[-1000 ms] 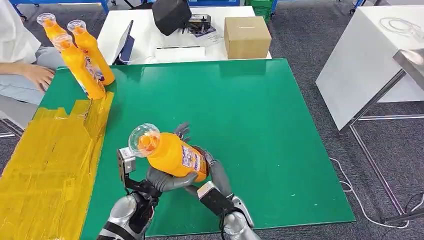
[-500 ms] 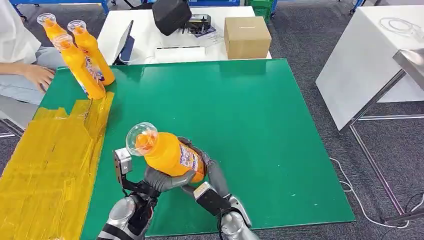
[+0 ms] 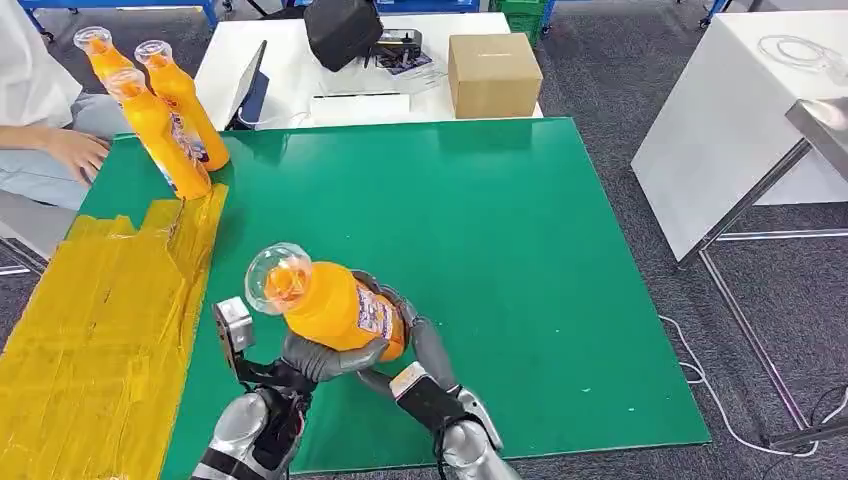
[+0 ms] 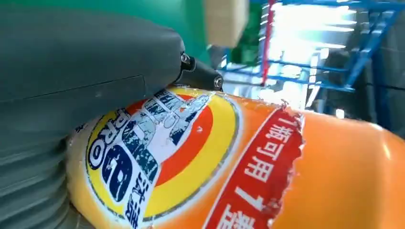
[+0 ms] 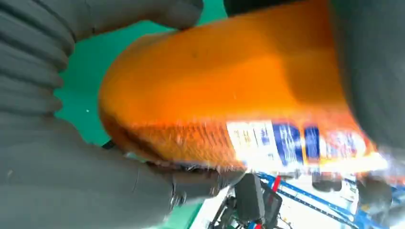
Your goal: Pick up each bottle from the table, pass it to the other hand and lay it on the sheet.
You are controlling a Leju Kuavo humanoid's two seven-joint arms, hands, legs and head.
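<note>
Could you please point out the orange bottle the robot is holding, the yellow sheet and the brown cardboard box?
Orange plastic bottle with clear cap [image 3: 335, 305], head view, on its orange body beside the label.
Yellow crinkled sheet [image 3: 95, 315], head view, on its bare middle.
Brown cardboard box [image 3: 494, 75], head view, on its front face.

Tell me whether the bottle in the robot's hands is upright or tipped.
Tipped. The bottle leans with its clear cap toward the yellow sheet, held off the table between the left hand and right hand.

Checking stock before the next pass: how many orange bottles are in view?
4. Three stand upright at the green table's far left corner. The held bottle is between the left hand and right hand.
</note>
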